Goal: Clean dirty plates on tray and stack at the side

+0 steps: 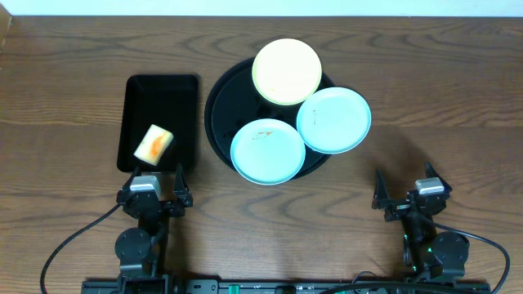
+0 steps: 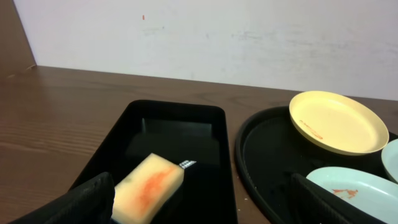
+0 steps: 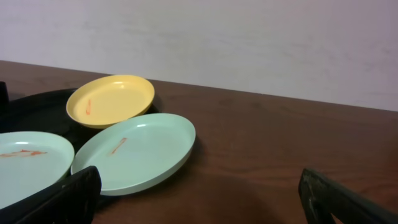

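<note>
Bench [image 1: 65, 98]: dark brown wood with visible grain and a matte finish.

The tray [image 1: 219, 114] is round, glossy black with a raised rim, at mid-bench. All three plates sit on it, each shallow, round and smooth.
- Yellow plate [image 1: 286, 71]: far side, pale, hanging over the rim. You can see a thin orange streak inside it from both wrist cameras.
- Right blue-green plate [image 1: 333, 120]: overhangs the tray's right rim, with a short faint orange line on its face.
- Near blue-green plate [image 1: 268, 151]: at the front rim, with an orange-brown squiggle near its centre.
From overhead, the three plates' edges meet.

Left of the round tray, apart from it, is a rectangular black tray [image 1: 163, 98], glossy with rounded corners. In its near part lies a sponge [image 1: 154, 144]: a pale yellow block with a soft, porous look and an orange stain across the top. A small pale mark beside it is too small to read.

Your left hand [image 1: 156, 175] is spread wide and holding nothing, just short of the rectangular tray's near edge. Your right hand [image 1: 404, 175] is likewise spread and empty over bare wood, right of the plates.
</note>
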